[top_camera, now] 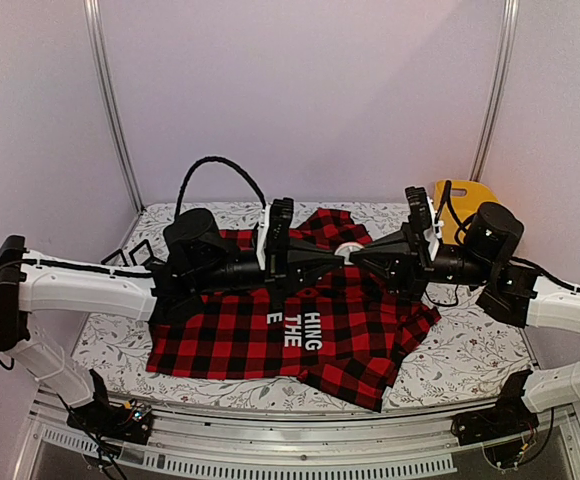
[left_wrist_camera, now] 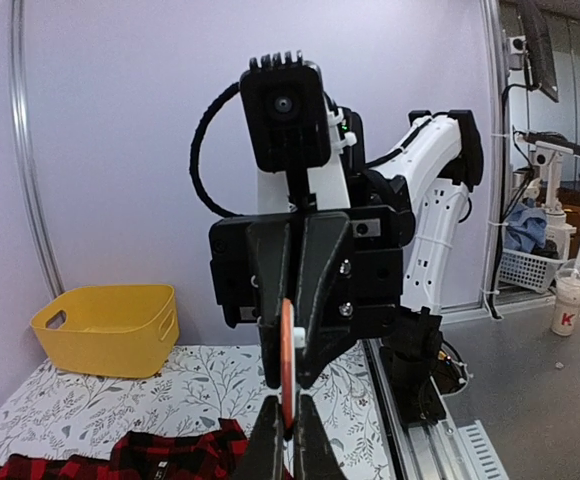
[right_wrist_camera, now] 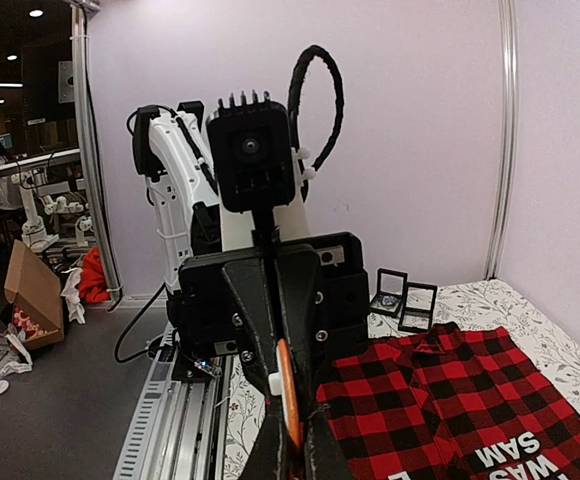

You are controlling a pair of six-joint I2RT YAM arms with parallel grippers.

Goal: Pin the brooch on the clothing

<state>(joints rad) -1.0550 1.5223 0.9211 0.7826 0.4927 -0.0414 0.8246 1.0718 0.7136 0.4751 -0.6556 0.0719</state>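
The brooch (top_camera: pixel 350 250) is a thin round disc with an orange rim and a small white piece on one face. It is held edge-on above the red-and-black checked shirt (top_camera: pixel 340 320). My left gripper (top_camera: pixel 336 258) and right gripper (top_camera: pixel 366 256) meet tip to tip over the shirt's upper part. In the left wrist view my left gripper (left_wrist_camera: pixel 288 412) is shut on the disc's lower edge (left_wrist_camera: pixel 287 360), and the right arm's fingers clamp it from above. In the right wrist view my right gripper (right_wrist_camera: pixel 297 425) is shut on the disc (right_wrist_camera: pixel 290 395). The shirt (right_wrist_camera: pixel 450 400) lies flat below.
A yellow bin (top_camera: pixel 462 200) stands at the back right and also shows in the left wrist view (left_wrist_camera: pixel 110 328). Two open black jewel boxes (right_wrist_camera: pixel 402 298) sit at the back left, by the shirt's far edge (top_camera: pixel 130 255). The table has a floral cloth (top_camera: pixel 470 350).
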